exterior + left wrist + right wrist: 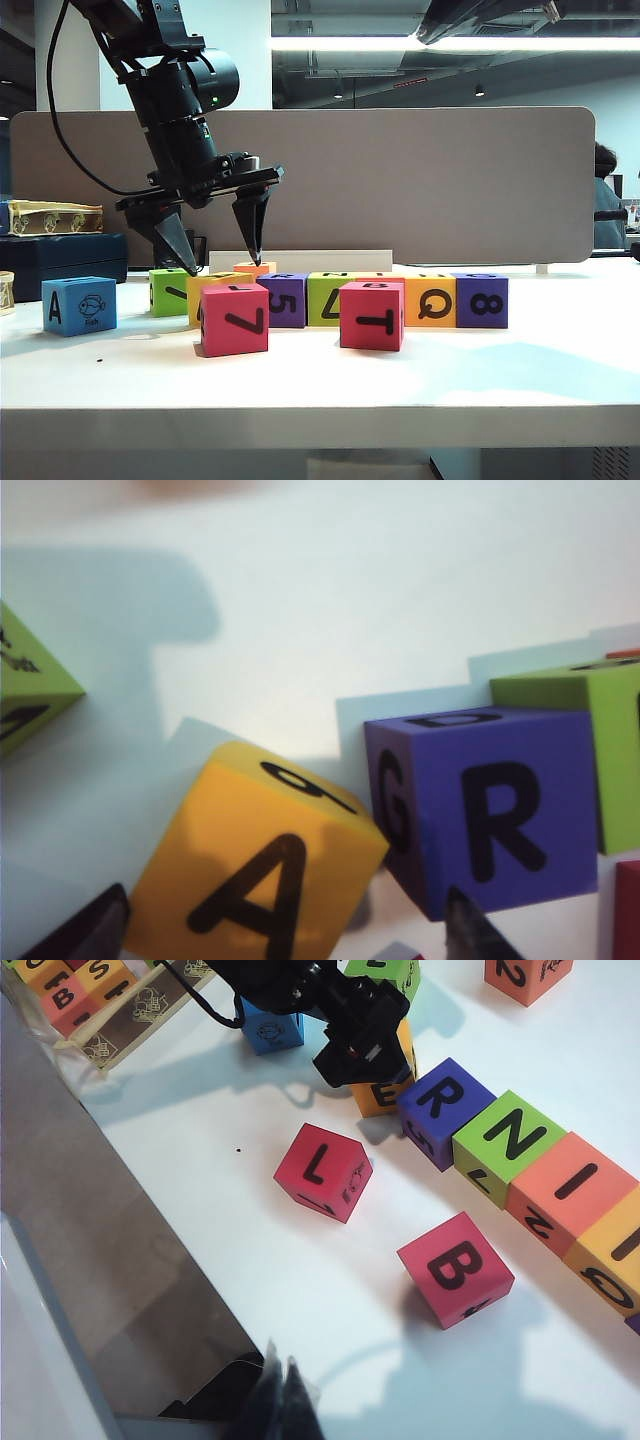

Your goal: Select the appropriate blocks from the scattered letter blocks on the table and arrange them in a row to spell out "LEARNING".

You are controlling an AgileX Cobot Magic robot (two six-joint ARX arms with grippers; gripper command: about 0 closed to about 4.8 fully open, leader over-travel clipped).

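In the exterior view, your left gripper [215, 240] hangs low over the left end of the row of letter blocks on the white surface [320, 390]. Its fingers are spread wide, one on each side of the yellow A block [205, 290]. They hold nothing.

In the left wrist view, the yellow A block sits on the surface between the two dark fingertips [470, 935]. It is turned a little crooked. One corner is right up against the purple R block [490, 810].

In the right wrist view, the row goes on from the R with the green N block [510, 1145] and the orange I block [575, 1190]. The red L block [322, 1172] sits alone in front of the row, and the red B block [455, 1270] sits near it. Your right gripper [283, 1390] waits well apart near the edge of the surface. Its fingers look closed together with nothing in them.

I think you are at the step of letting go of the A. Next, lift the left gripper straight up so that it does not bump the A. The A may need a small nudge to sit straight. Then you need an E to go beside the A, and the L goes after that.
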